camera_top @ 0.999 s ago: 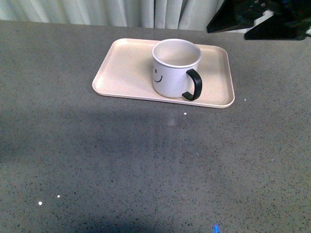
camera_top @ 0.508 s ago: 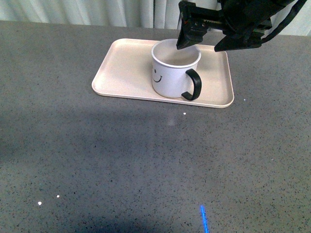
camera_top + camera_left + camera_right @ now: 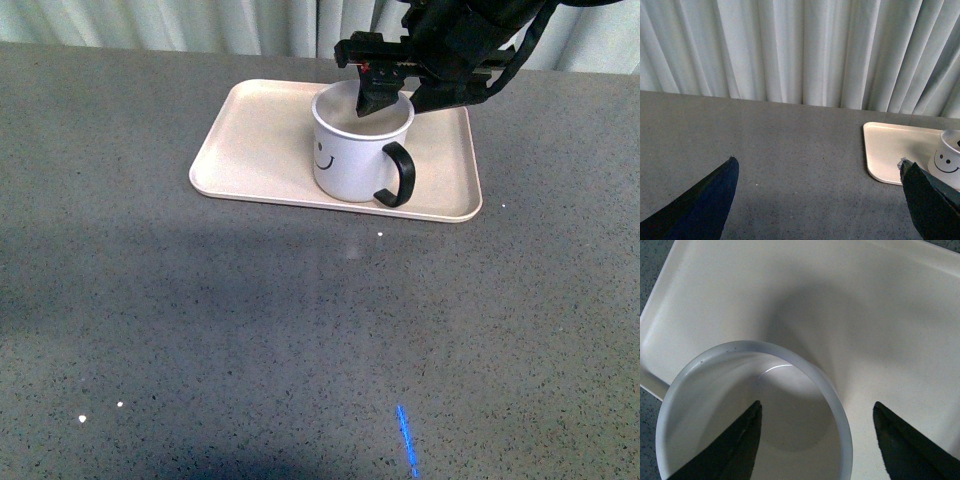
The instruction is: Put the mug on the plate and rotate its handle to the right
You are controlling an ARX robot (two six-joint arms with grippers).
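The white mug (image 3: 352, 160) with a black smiley stands upright on the pale pinkish plate (image 3: 260, 135). Its black handle (image 3: 399, 175) points to the front right. My right gripper (image 3: 396, 98) is open over the mug's far rim. In the right wrist view the right gripper (image 3: 816, 405) straddles the rim of the mug (image 3: 710, 390), one finger inside and one outside above the plate (image 3: 865, 315). My left gripper (image 3: 816, 161) is open and empty above the bare table, with the plate (image 3: 892, 147) and the mug (image 3: 950, 161) off to one side. It is not in the front view.
The grey speckled table (image 3: 300, 330) spreads wide in front of the plate. Pale curtains (image 3: 280, 25) hang behind the table's far edge.
My right arm has moved left and down, from beside the plate to over the mug's rim. The mug and plate have not moved.
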